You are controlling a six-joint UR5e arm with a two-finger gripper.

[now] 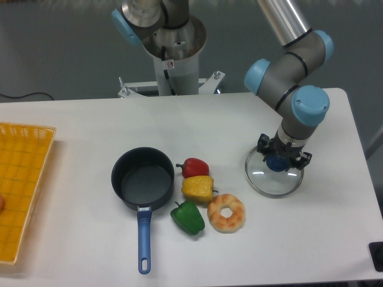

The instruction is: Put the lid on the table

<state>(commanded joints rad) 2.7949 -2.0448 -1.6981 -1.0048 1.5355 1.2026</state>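
Note:
The lid (274, 177) is a round glass disc with a thin metal rim and a dark blue knob (276, 162). It lies at the right side of the white table (78, 239), and looks flat on the surface. My gripper (277, 161) points straight down over the lid's centre, with its black fingers (263, 145) on either side of the knob. The wrist hides the fingertips, so I cannot tell whether they clamp the knob.
A dark blue-handled saucepan (142, 179) stands open at the table's middle. Beside it lie a red pepper (194, 167), a yellow pepper (198, 188), a green pepper (188, 217) and a doughnut (226, 213). A yellow mesh tray (21, 185) sits at the left edge.

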